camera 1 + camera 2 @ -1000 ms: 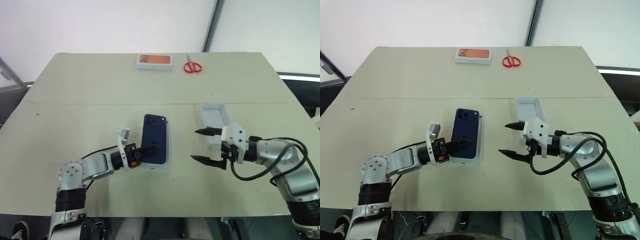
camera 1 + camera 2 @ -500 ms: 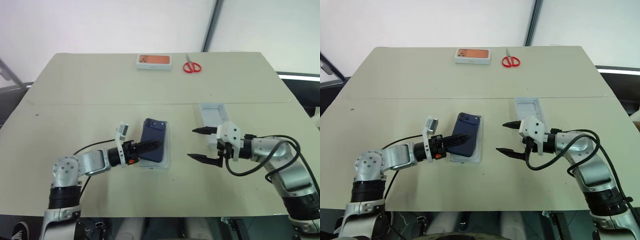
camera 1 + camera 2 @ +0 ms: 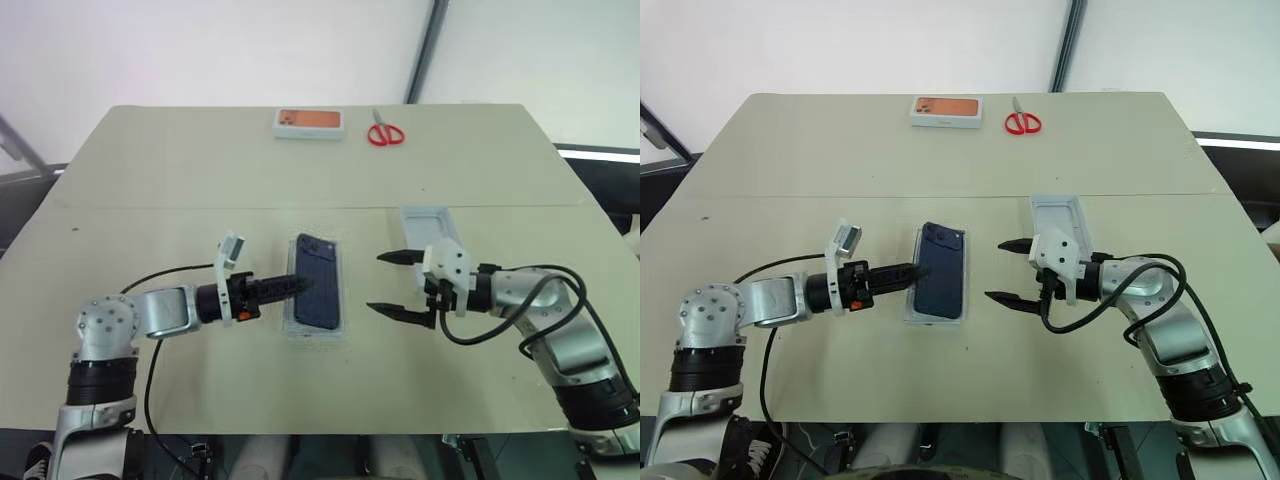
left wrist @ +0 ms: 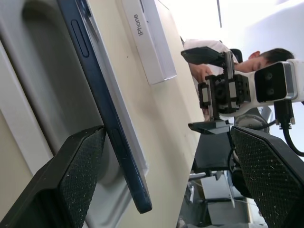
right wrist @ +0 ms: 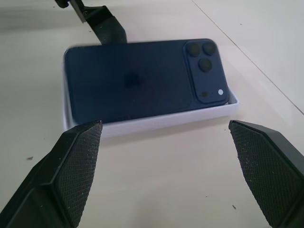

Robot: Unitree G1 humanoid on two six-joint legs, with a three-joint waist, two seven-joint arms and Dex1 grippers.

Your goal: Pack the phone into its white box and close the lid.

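Right wrist view: the phone (image 5: 142, 78) lies in the white box (image 5: 156, 121), mid-bench.
Jaws: left gripper (image 3: 902, 271) and right gripper (image 3: 1006, 270) both open, empty.
Left: the lid (image 3: 1062, 222), beside right gripper, not yet fitted.

The table (image 3: 790, 160) bears the white box (image 3: 937, 312), the lid (image 3: 1060, 222), scissors (image 3: 1021, 122).

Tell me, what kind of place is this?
Probably a lab or test room rather than a home. A bare table stands against plain white walls, laid out with only a few props: a phone in a white box, a second box and red scissors.
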